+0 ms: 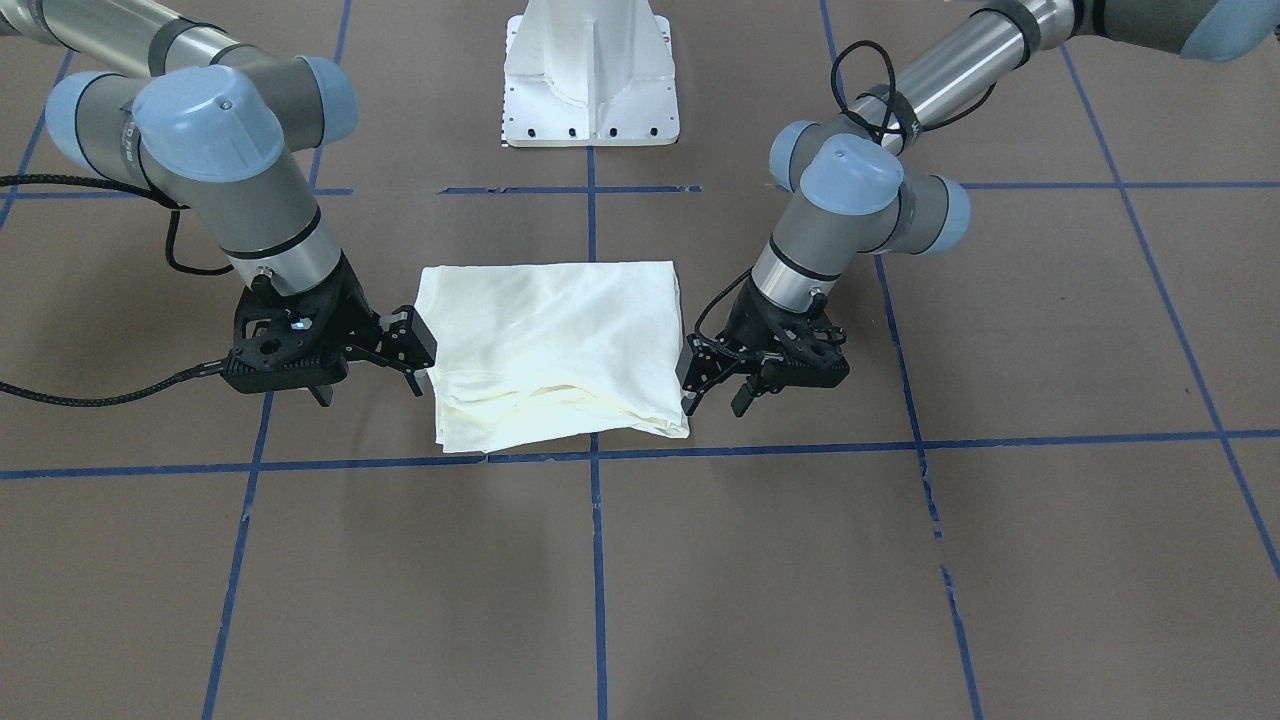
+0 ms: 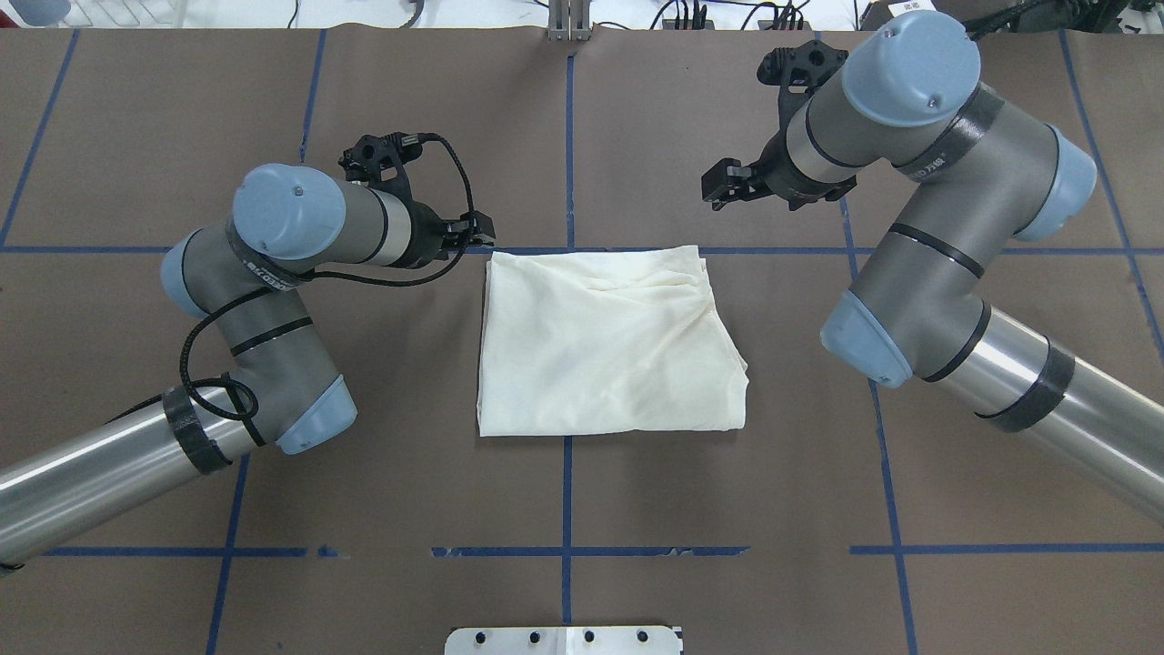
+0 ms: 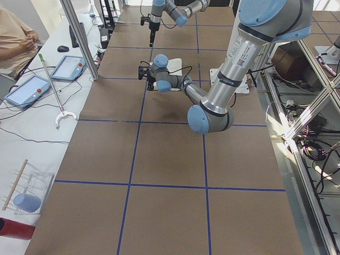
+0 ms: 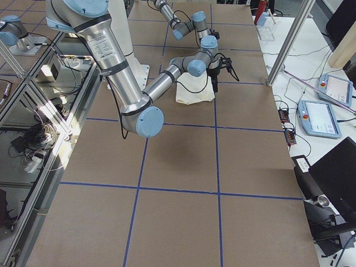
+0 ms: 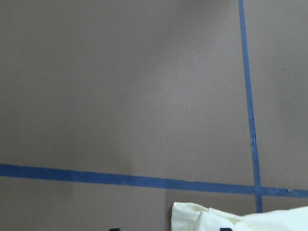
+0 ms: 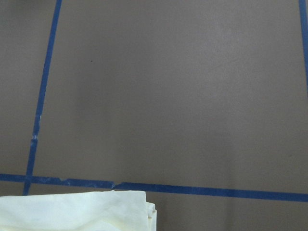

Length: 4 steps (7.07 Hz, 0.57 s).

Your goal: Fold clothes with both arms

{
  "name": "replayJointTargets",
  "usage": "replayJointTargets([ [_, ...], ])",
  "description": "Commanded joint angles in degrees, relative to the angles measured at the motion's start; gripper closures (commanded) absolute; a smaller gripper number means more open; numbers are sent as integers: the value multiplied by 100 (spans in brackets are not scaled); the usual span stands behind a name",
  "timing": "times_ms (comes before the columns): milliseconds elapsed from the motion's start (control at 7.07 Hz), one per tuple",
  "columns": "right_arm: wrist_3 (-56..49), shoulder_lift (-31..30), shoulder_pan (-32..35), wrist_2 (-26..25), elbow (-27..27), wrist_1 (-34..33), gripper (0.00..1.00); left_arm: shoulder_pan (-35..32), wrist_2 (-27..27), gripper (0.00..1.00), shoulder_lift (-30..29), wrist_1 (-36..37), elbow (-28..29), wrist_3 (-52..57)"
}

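Note:
The clothes are one cream-white shirt (image 1: 555, 350) folded into a rough rectangle at the middle of the brown table (image 2: 605, 341). Only plain cream fabric shows, with layered edges on the side far from the robot. My left gripper (image 1: 715, 398) stands open just off one far corner of the shirt (image 2: 473, 236), not touching it. My right gripper (image 1: 368, 388) is open beside the opposite far corner, one finger close to the shirt's edge (image 2: 727, 186). Each wrist view catches a shirt corner (image 5: 231, 219) (image 6: 77, 211) at its bottom edge.
The white pedestal base (image 1: 590, 80) stands behind the shirt on the robot's side. Blue tape lines (image 1: 600, 455) grid the table. In the exterior left view a person (image 3: 16, 37) sits at a side bench with tablets (image 3: 26, 90).

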Motion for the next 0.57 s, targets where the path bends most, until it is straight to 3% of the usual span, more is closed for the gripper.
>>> replayJointTargets([
  [0,-5,-23,5,-26,12,-8,0,156,56,42,-134,-97,112,-158],
  [141,-5,-32,5,-35,3,-8,0,252,65,51,-134,-115,182,-159],
  [424,-5,-32,5,-44,-5,-8,0,297,188,51,-152,-220,331,-159],
])
